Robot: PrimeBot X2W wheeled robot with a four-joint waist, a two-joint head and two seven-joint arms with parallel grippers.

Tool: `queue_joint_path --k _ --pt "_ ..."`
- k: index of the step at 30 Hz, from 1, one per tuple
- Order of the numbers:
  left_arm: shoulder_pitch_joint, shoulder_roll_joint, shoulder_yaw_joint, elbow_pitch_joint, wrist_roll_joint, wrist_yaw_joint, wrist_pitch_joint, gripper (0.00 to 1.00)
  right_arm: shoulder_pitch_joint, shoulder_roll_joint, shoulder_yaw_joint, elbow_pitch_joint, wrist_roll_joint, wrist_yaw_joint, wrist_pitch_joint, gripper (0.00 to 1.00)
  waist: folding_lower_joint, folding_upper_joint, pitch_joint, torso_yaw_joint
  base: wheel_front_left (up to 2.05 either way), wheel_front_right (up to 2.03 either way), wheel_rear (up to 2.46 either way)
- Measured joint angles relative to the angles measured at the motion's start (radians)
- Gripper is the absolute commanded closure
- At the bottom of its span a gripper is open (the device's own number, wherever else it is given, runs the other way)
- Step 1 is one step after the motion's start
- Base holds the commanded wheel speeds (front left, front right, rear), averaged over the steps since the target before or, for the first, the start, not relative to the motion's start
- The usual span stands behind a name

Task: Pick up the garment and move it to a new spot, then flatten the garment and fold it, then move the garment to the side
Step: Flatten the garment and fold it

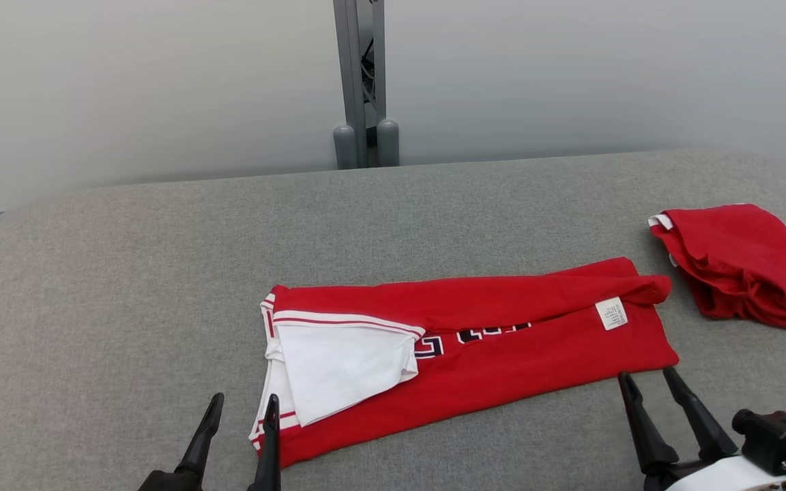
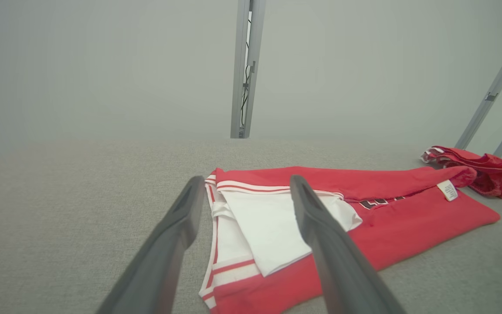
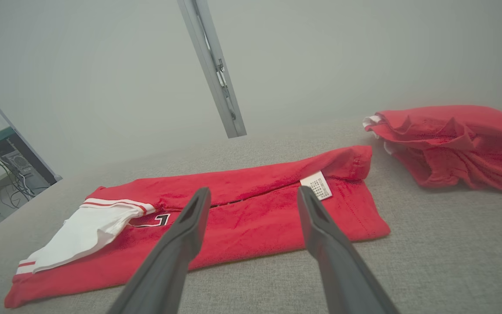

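Observation:
The garment (image 1: 502,361) is a red shirt with white trim, folded into a long band across the grey table (image 1: 161,273). A white sleeve (image 1: 338,368) lies on its left end and a white label (image 1: 612,314) shows near its right end. My left gripper (image 1: 243,402) hovers open at the band's near left corner, its right finger over the striped hem. At the near right corner my right gripper (image 1: 647,375) stands open, just off the cloth's edge. In the wrist views, the garment (image 2: 408,222) (image 3: 251,229) lies ahead of the left gripper (image 2: 246,179) and the right gripper (image 3: 253,189), with nothing between their fingers.
A second red garment (image 1: 748,266) (image 2: 490,172) (image 3: 456,144) lies crumpled at the table's right side, close to the folded band's far right end. A grey post (image 1: 362,82) stands behind the table against the pale wall. Bare grey tabletop stretches to the left and far side.

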Motion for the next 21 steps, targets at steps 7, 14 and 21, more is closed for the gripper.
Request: queue_joint_path --k 7,14,21 --pt "0.001 -0.019 0.021 0.009 0.028 -0.027 0.000 0.00 -0.045 0.021 0.002 0.072 0.072 0.000 0.000 0.00 0.0000 0.0000 0.017 -0.008 0.00 0.00 0.00" --pt "-0.021 -0.033 0.022 0.022 0.054 -0.053 0.000 0.00 -0.253 0.014 -0.026 0.294 0.134 0.000 0.006 0.00 0.0000 0.0000 0.053 -0.008 0.00 0.00 0.00" --pt "-0.055 -0.043 0.013 0.029 0.080 -0.085 0.000 0.00 -0.477 -0.016 -0.102 0.552 0.128 0.000 0.019 0.00 0.0000 0.0000 0.105 0.027 0.00 0.00 0.00"
